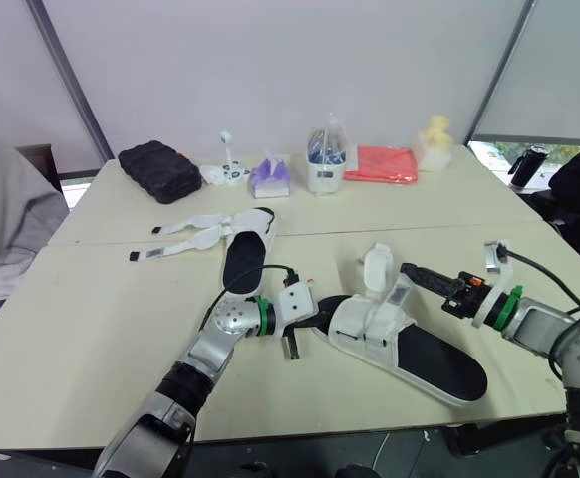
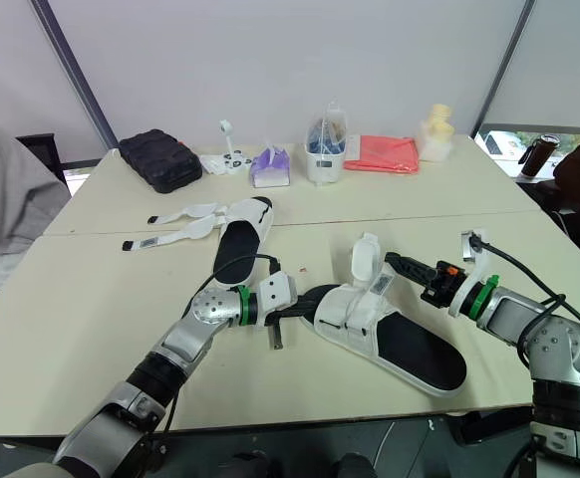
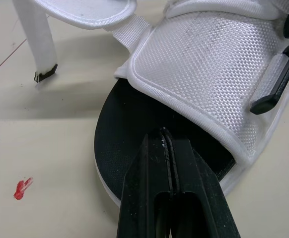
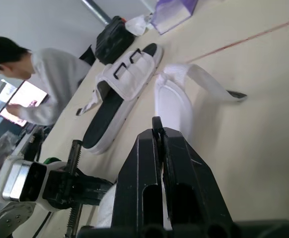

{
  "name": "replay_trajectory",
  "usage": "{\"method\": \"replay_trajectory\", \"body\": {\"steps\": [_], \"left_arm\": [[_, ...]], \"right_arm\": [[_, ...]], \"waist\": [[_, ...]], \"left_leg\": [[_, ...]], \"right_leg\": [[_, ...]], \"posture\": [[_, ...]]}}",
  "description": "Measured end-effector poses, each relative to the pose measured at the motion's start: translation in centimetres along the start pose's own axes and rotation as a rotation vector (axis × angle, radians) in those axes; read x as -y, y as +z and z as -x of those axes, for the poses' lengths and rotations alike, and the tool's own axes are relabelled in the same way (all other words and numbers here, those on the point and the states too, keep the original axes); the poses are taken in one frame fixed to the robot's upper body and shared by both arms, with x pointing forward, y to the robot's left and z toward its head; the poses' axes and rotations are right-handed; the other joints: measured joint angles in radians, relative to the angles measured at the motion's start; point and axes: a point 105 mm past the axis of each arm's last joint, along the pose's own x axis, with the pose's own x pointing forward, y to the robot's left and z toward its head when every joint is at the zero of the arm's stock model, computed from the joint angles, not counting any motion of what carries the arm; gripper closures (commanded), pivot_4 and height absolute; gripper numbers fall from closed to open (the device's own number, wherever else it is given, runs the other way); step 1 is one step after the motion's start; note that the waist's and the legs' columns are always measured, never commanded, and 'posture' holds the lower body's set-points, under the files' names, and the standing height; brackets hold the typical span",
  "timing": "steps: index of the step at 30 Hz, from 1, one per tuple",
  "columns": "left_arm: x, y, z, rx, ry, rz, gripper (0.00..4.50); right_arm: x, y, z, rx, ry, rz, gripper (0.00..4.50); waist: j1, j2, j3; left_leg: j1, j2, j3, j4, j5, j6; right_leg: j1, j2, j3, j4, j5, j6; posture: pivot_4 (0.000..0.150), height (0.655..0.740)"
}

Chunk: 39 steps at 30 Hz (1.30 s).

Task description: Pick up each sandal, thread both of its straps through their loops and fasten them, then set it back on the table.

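Observation:
The near sandal, black insole and white upper, lies on the table right of centre. One of its white straps stands up from the upper. My left gripper is shut, its tips resting over the black insole at the sandal's toe end. My right gripper is shut too, its tips just beside the raised strap. A second sandal lies farther back, its two straps spread flat to the left.
Along the far edge stand a black pouch, a purple packet, a cup with a bag, a red cloth and a yellow item. A person in grey sits at the left.

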Motion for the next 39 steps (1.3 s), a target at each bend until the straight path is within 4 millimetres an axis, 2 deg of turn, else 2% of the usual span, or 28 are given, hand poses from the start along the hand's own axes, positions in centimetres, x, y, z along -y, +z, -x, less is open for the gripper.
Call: {"method": "replay_trajectory", "body": {"steps": [3,9,13,16,18,19,22,23,26,29,31,34,39], "left_arm": [[0.0,0.0,-0.1,0.002,-0.001,0.002,4.50],[0.0,0.0,-0.1,-0.001,-0.002,0.004,4.50],[0.2,0.0,-0.3,-0.001,-0.013,0.006,4.50],[0.3,0.0,-0.4,-0.001,-0.021,0.008,4.50],[0.3,0.0,-0.4,0.000,-0.021,0.008,4.50],[0.3,0.0,-0.4,0.000,-0.023,0.006,4.50],[0.3,0.0,-0.4,0.001,-0.025,0.006,4.50],[0.4,0.1,-0.4,0.003,-0.025,0.014,4.50],[0.4,0.4,-0.5,0.016,-0.029,0.072,4.50],[1.4,1.1,-0.5,0.033,-0.098,0.123,4.50],[2.0,1.3,-0.4,0.031,-0.141,0.143,4.50],[2.4,1.5,-0.3,0.022,-0.175,0.159,4.50],[2.7,1.5,-0.4,0.023,-0.190,0.175,4.50]], "right_arm": [[0.6,-0.6,-0.1,-0.012,-0.046,-0.002,4.45],[2.4,-2.9,-0.8,-0.133,-0.140,0.048,4.45],[3.0,-3.1,-1.6,-0.215,-0.158,0.108,4.45],[3.7,-3.3,-1.9,-0.247,-0.181,0.119,3.52],[4.5,-3.6,-1.5,-0.267,-0.212,0.119,2.39],[4.6,-3.6,-1.4,-0.272,-0.215,0.128,2.05],[4.7,-3.1,-1.2,-0.276,-0.222,0.186,0.43],[4.7,-2.9,-1.2,-0.269,-0.228,0.203,0.05],[4.6,-1.3,-1.5,-0.219,-0.231,0.241,0.05],[3.6,2.2,-1.5,-0.130,-0.196,0.290,0.05],[2.0,4.1,-1.5,-0.091,-0.128,0.302,0.05],[0.0,4.2,-2.0,-0.103,-0.010,0.248,0.05],[-0.8,3.6,-3.2,-0.163,0.051,0.181,0.05]], "waist": [[0.002,0.000,0.000],[0.000,0.001,0.000],[0.000,0.001,-0.001],[-0.001,0.000,-0.001],[0.001,0.000,-0.001],[0.000,0.001,-0.001],[-0.001,0.001,-0.001],[-0.001,0.001,-0.001],[-0.002,0.001,-0.001],[-0.001,0.001,-0.001],[-0.001,0.001,-0.001],[-0.002,0.001,-0.001],[-0.002,0.001,-0.001]], "left_leg": [[0.000,0.000,0.000,0.000,0.000,0.000],[0.000,0.000,0.000,0.001,0.000,0.000],[0.004,-0.001,0.000,0.001,0.000,0.000],[0.007,-0.001,0.000,0.001,0.000,0.000],[0.006,-0.001,0.000,0.001,0.000,0.001],[0.006,-0.001,0.000,0.001,0.000,0.001],[0.006,0.000,0.000,0.000,0.000,0.001],[0.006,0.000,0.000,0.000,0.000,0.000],[0.005,-0.001,0.000,0.000,0.000,0.001],[0.001,-0.001,0.000,0.000,0.000,0.000],[-0.001,0.000,0.000,-0.001,0.000,0.000],[-0.001,0.000,0.000,-0.001,0.000,0.000],[-0.001,-0.001,0.001,0.000,0.000,0.000]], "right_leg": [[0.000,0.000,0.000,0.000,0.000,0.000],[0.001,0.000,0.000,0.000,0.000,0.000],[0.005,0.000,-0.001,-0.001,0.000,0.001],[0.008,0.000,-0.001,-0.002,0.000,0.001],[0.008,0.000,-0.001,-0.001,0.000,0.001],[0.007,0.000,-0.001,-0.001,0.000,0.001],[0.006,0.000,-0.001,-0.001,0.000,0.001],[0.006,0.000,-0.001,-0.001,0.000,0.001],[0.005,0.000,-0.001,-0.001,0.000,0.001],[0.001,0.000,-0.001,-0.001,0.000,0.001],[-0.001,0.000,-0.001,-0.001,0.000,0.001],[-0.001,0.001,-0.001,-0.001,0.000,0.001],[-0.001,0.000,0.000,-0.001,0.000,0.001]], "posture": [[0.150,0.7400],[0.150,0.7400],[0.150,0.7400],[0.150,0.7400],[0.150,0.7400],[0.150,0.7400],[0.150,0.7400],[0.150,0.7400],[0.150,0.7400],[0.150,0.7400],[0.150,0.7400],[0.150,0.7400],[0.150,0.7400]]}}
